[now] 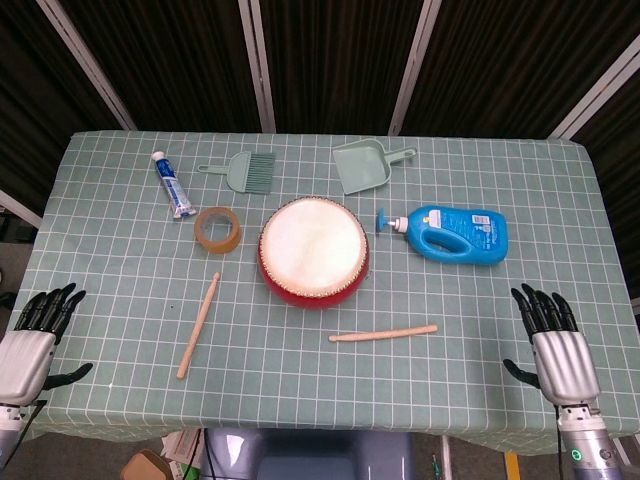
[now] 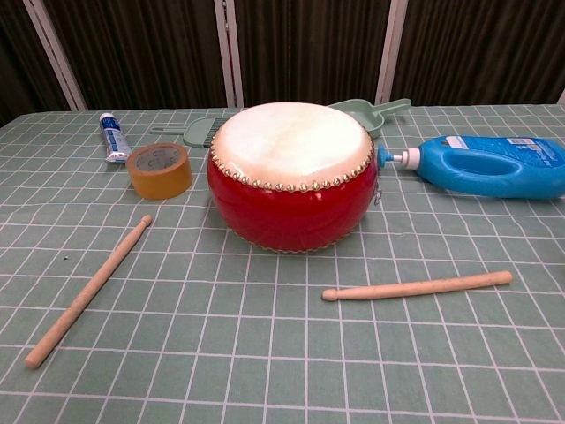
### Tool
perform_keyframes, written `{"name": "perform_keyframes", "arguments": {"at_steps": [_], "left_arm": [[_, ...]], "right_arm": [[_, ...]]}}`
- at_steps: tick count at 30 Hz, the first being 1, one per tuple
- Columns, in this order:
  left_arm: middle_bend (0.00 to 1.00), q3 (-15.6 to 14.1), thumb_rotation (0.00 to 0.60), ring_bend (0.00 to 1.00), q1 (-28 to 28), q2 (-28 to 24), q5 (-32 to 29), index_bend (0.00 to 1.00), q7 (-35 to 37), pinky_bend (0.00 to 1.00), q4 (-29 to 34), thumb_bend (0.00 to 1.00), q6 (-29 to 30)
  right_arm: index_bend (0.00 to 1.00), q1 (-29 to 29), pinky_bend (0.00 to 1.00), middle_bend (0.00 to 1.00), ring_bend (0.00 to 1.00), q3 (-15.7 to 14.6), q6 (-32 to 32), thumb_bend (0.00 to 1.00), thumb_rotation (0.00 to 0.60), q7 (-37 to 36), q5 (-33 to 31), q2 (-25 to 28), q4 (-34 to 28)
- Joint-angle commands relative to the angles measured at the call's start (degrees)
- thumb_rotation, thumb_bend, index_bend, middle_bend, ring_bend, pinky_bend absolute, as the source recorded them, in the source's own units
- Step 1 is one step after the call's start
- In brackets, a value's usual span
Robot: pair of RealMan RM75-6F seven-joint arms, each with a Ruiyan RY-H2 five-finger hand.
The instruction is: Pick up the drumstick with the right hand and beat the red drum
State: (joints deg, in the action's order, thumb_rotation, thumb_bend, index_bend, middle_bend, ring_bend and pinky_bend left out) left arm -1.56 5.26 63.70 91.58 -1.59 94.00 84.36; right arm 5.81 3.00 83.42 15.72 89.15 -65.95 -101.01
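The red drum (image 1: 314, 251) (image 2: 292, 177) with a pale skin stands mid-table. One wooden drumstick (image 1: 384, 333) (image 2: 417, 287) lies just in front of it to the right, nearly level. A second drumstick (image 1: 198, 325) (image 2: 86, 292) lies slanted at the front left. My right hand (image 1: 556, 345) hovers open, fingers spread, over the table's front right corner, well right of the near drumstick. My left hand (image 1: 30, 340) is open over the front left corner. Neither hand shows in the chest view.
A blue detergent bottle (image 1: 452, 234) (image 2: 485, 165) lies right of the drum. A tape roll (image 1: 217, 229) (image 2: 159, 170), a toothpaste tube (image 1: 172, 184) and a green brush (image 1: 244, 170) sit behind and left, and a green dustpan (image 1: 365, 165) behind and right. A green checked cloth (image 1: 120, 260) covers the table.
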Motion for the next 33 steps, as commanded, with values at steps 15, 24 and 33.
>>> {"name": "perform_keyframes", "arguments": {"at_steps": [15,24,33], "left_arm": [[0.00,-0.2,0.600,0.00,0.1,0.0,0.3,0.00,0.6,0.00,-0.2,0.00,-0.1],[0.00,-0.2,0.600,0.00,0.3,-0.1,0.2,0.00,1.0,0.00,-0.3,0.00,-0.5],[0.00,-0.3,0.600,0.00,0.2,-0.1,0.1,0.00,0.8,0.00,-0.2,0.00,-0.5]], "right_arm": [[0.37,11.5,0.96,1.00,1.00,3.9,-16.2,0.47,0.600,16.9,-14.0,-11.2,-1.5],[0.39,13.7,0.96,1.00,1.00,3.5,-16.8,0.47,0.600,21.4,-19.2,-16.6,0.0],[0.46,15.0,0.96,1.00,1.00,2.9,-16.3,0.47,0.600,22.9,-20.3,-20.0,2.4]]}}
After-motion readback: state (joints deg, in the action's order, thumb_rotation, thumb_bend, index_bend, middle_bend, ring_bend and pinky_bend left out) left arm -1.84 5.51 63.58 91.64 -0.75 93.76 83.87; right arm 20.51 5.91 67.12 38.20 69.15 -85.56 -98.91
